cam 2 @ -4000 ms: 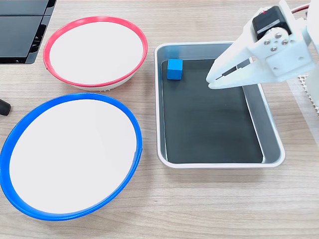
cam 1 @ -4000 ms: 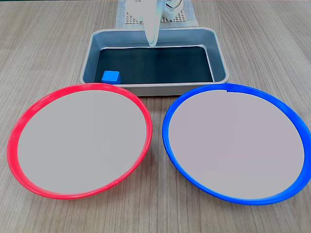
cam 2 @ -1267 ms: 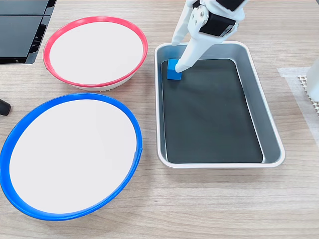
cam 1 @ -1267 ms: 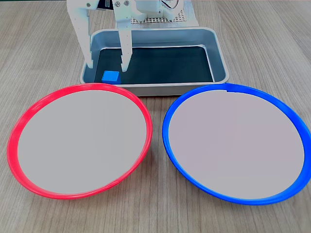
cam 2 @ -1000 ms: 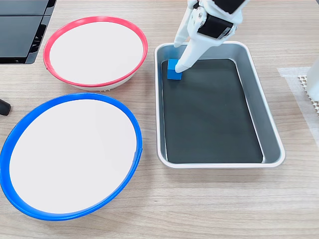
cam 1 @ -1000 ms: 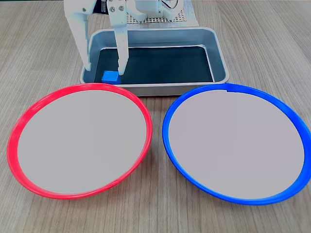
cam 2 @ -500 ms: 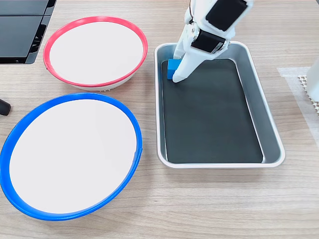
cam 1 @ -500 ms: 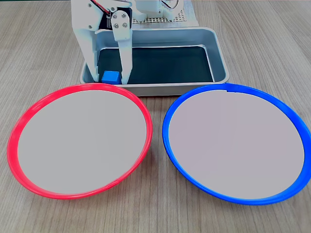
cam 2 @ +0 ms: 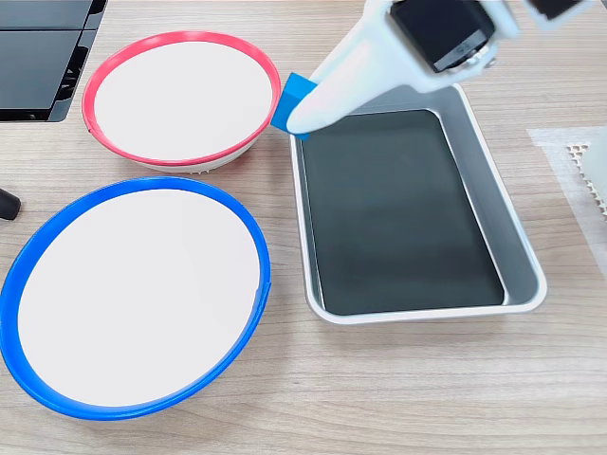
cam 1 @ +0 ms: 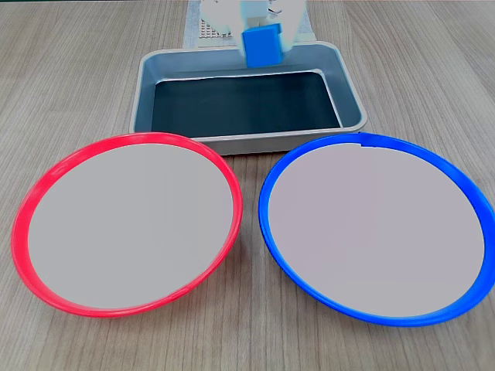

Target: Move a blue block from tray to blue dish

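In a fixed view the white arm reaches in from the upper right and slants down toward the left, ending at the gripper [cam 2: 296, 112] above the gap between the red dish [cam 2: 180, 97] and the tray [cam 2: 517, 248]. In a fixed view from the front, the arm appears blurred at the far edge, above the tray's [cam 1: 352, 100] far rim.

The bench [cam 2: 398, 389] is pale wood-grain. The tray's dark floor is bare. In that front view the red dish [cam 1: 31, 209] lies near left and the blue dish [cam 1: 271, 224] near right, both with pale centres. A perforated white mat [cam 2: 583, 171] lies at the right edge, and a dark panel [cam 2: 38, 57] at the far left corner.

The gripper is clamped on the block [cam 2: 292, 95], lifted clear of the tray; from the front the block [cam 1: 261, 44] hangs over the tray's far rim.
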